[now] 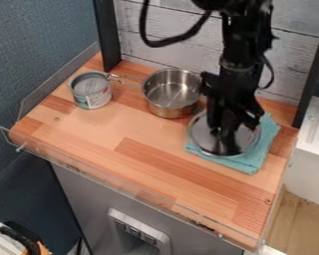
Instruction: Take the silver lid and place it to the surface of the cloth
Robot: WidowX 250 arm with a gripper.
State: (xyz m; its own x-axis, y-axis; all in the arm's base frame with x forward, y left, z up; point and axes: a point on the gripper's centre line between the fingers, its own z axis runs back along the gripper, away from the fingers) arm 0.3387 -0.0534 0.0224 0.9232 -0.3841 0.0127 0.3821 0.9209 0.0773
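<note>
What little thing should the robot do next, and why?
I think the end effector should probably rise gently and leave the lid behind. The lid seems to lie mostly on the cloth, where it's meant to go, and the end effector is right down at it.

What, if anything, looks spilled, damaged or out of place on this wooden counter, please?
Nothing looks spilled or damaged. Only the silver lid seems slightly askew: under the gripper, it is off-centre over the teal cloth, its side nearer the steel pot reaching past the cloth's edge.
</note>
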